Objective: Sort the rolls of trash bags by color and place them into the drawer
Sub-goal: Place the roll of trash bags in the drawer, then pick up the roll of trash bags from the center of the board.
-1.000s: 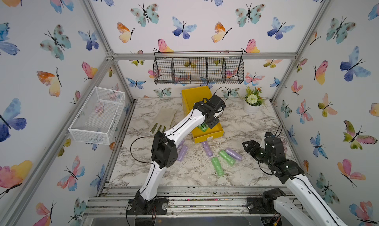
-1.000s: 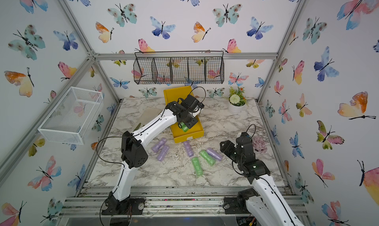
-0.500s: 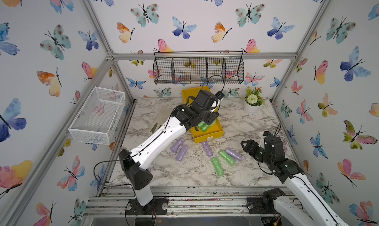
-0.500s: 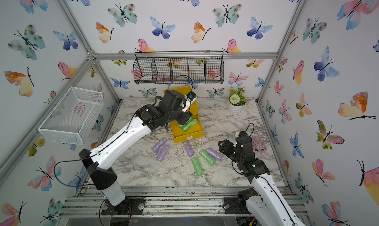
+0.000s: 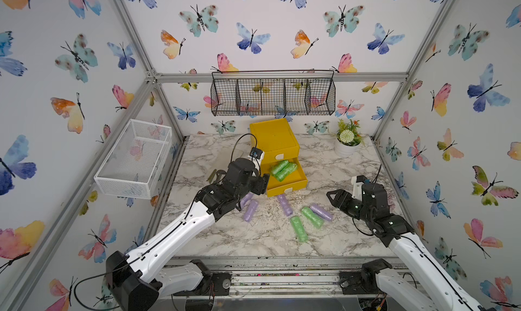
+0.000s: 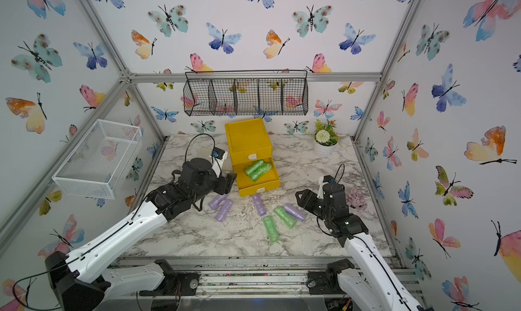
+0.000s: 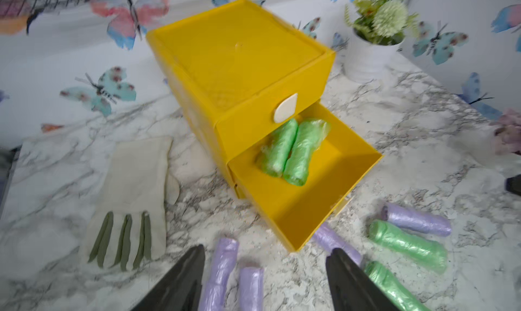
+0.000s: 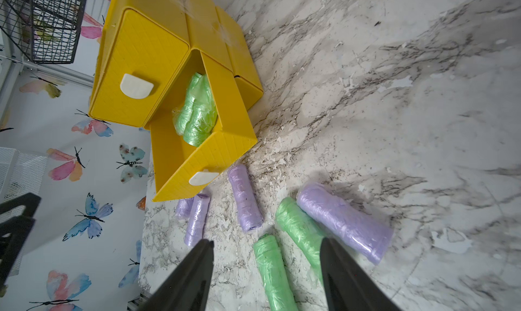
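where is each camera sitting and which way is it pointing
Both top views: high at the front, looking down and back over the marble table; left arm and right arm reach toward the yellow chest.
Left wrist: on the left arm, facing the open drawer and its two green rolls; the open left gripper shows.
Right wrist: on the right arm, facing loose rolls on the table; the open right gripper shows.
Shared: both wrist views show that open drawer.
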